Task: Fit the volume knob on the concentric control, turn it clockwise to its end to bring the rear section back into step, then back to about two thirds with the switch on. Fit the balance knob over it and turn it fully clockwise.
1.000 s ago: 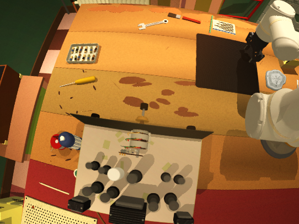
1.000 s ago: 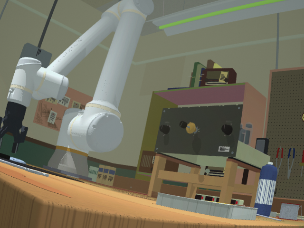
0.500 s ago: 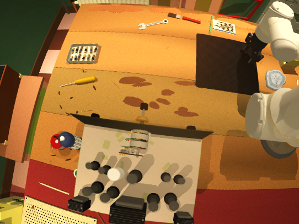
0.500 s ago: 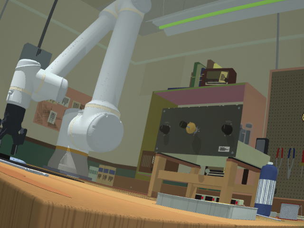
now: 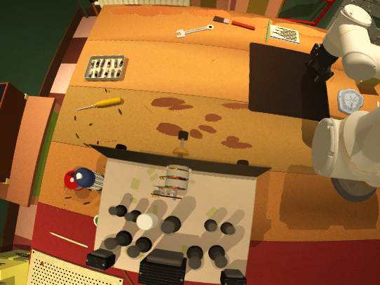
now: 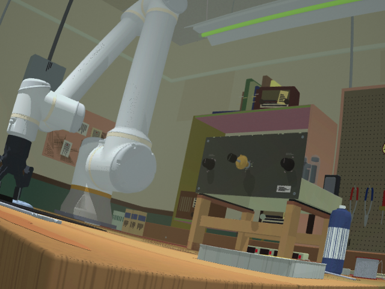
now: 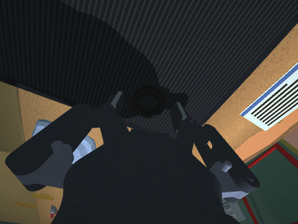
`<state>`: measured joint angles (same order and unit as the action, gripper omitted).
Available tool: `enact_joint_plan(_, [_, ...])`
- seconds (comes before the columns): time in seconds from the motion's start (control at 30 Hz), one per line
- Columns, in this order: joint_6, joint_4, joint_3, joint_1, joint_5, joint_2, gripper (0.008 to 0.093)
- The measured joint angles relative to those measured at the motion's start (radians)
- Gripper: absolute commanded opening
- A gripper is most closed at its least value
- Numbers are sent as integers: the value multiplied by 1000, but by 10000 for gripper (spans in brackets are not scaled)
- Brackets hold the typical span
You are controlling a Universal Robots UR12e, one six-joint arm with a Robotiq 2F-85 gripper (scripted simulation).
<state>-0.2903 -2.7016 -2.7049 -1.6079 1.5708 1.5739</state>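
A dark ring-shaped knob lies on the black ribbed mat at the right of the bench, right between the fingertips of my gripper, which is open and holds nothing. The gripper hangs low over the mat's right edge. The radio chassis stands at the bench's front. On its dark front panel the concentric control carries a small black knob on a shaft above a tan collar.
The arm's white base stands right of the mat, with a grey crumpled disc beside it. A parts tray, a yellow screwdriver, a wrench, a brush and a printed sheet lie across the bench.
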Motion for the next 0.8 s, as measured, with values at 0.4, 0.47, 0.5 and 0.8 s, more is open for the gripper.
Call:
enact_joint_plan(0.4, [0, 0, 0, 0, 0, 0, 640])
enact_joint_plan(0.47, [0, 0, 0, 0, 0, 0, 600])
enact_joint_plan(0.5, [0, 0, 0, 0, 0, 0, 580])
enact_joint_plan(0.8, [0, -1, 0, 0, 0, 0, 400])
